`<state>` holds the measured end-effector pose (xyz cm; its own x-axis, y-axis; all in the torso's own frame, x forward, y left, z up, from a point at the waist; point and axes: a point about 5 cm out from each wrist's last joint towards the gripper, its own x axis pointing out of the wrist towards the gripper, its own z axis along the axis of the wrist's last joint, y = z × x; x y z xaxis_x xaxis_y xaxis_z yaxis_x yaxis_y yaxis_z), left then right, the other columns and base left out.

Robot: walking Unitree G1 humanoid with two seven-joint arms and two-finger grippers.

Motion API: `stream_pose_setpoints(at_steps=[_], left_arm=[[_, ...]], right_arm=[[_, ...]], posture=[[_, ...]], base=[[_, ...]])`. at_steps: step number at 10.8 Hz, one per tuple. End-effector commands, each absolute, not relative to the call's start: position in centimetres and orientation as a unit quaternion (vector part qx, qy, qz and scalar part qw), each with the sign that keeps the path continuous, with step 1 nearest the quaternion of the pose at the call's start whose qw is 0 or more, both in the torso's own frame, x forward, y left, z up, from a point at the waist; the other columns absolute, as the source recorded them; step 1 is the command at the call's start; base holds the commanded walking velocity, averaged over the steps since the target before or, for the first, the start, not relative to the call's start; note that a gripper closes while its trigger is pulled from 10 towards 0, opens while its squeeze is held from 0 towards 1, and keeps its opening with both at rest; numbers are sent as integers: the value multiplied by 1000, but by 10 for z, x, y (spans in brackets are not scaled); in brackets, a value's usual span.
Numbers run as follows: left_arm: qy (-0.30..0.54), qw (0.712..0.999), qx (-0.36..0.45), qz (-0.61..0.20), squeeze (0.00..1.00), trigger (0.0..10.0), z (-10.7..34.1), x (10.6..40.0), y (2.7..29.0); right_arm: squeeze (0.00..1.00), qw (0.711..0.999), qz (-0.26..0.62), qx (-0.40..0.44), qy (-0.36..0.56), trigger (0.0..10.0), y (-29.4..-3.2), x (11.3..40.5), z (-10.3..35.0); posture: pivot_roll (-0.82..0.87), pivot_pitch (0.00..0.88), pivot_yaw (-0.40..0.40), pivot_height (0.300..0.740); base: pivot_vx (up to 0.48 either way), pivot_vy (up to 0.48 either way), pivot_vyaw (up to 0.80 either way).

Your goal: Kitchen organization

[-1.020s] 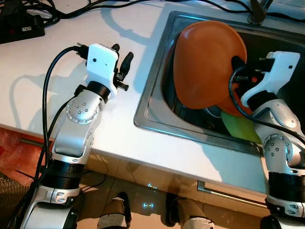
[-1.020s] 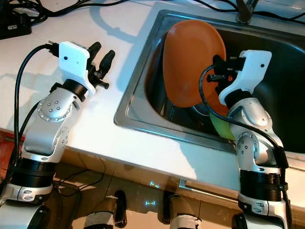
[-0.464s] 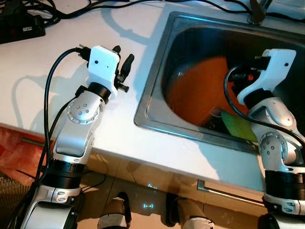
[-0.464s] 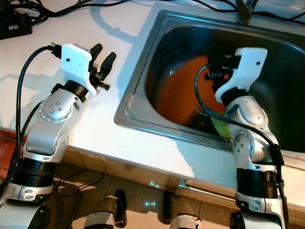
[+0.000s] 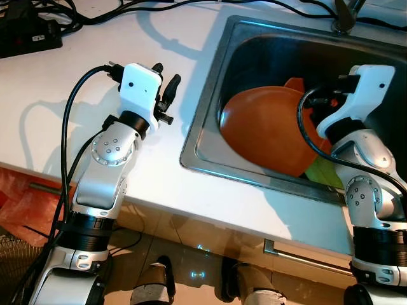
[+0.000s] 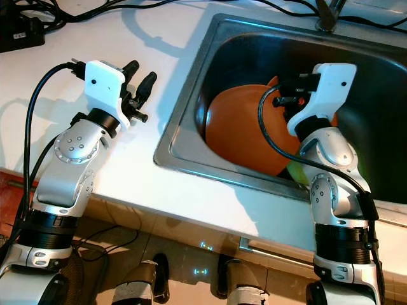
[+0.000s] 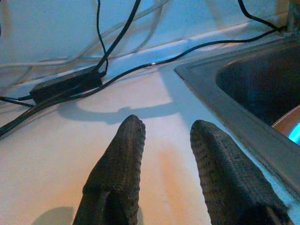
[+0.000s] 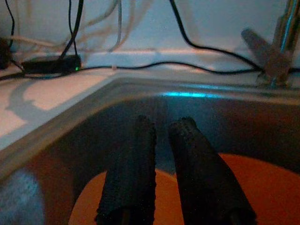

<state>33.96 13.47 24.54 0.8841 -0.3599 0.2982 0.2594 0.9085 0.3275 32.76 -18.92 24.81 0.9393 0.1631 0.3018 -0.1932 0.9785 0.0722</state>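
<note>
Right gripper (image 8: pixel 161 129) sits above the sink (image 5: pixel 210 101), over the orange plate (image 5: pixel 267 127). In the right wrist view its fingers (image 8: pixel 131 173) are close together, narrow gap, nothing between them; they hang just above the plate and I cannot tell whether they touch it.

Left gripper (image 7: pixel 166 129) is over the white countertop (image 5: pixel 70 89), just beside the sink's left rim. Fingers moderately spread, nothing held, clear of the counter surface.

Orange plate lies in the sink basin, tilted, leaning toward the near wall. A second orange piece (image 5: pixel 294 84) peeks from behind its far edge, so probably two orange dishes, can't confirm. One green item (image 5: pixel 325 170) is tucked under the plate's near right edge, next to the right arm; shape unclear.

Counts: two grippers, one sink, one tap (image 8: pixel 276 47) at the back rim, one black power adapter (image 5: pixel 28 35) at the counter's far left corner, several black cables (image 7: pixel 197 47) running along the back of the counter.

Robot's feet (image 5: pixel 156 283) show on the floor below the counter edge.
</note>
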Motion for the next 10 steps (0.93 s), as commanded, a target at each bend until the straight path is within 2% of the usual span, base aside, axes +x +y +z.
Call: stream_pose_setpoints(at_steps=[1, 4, 6, 10], left_arm=[[-176, 961, 142, -161, 0, 10000, 241, 339, 136], [-204, 962, 109, -146, 0, 10000, 251, 338, 132], [-236, 962, 80, -110, 0, 10000, 260, 337, 130], [-257, 960, 75, -81, 0, 10000, 263, 337, 129]], right_arm=[[0, 976, 79, 63, -193, 10000, -191, 327, 261], [0, 958, 72, 87, -265, 10000, -190, 319, 281], [0, 956, 58, 79, -276, 10000, -193, 314, 277], [0, 955, 45, 74, -282, 10000, -196, 312, 274]], posture=[[103, 266, -6, 740], [98, 269, -8, 740], [91, 275, -10, 740], [82, 276, -14, 740]], base=[[0, 0, 0], [0, 0, 0], [0, 0, 0], [0, 0, 0]])
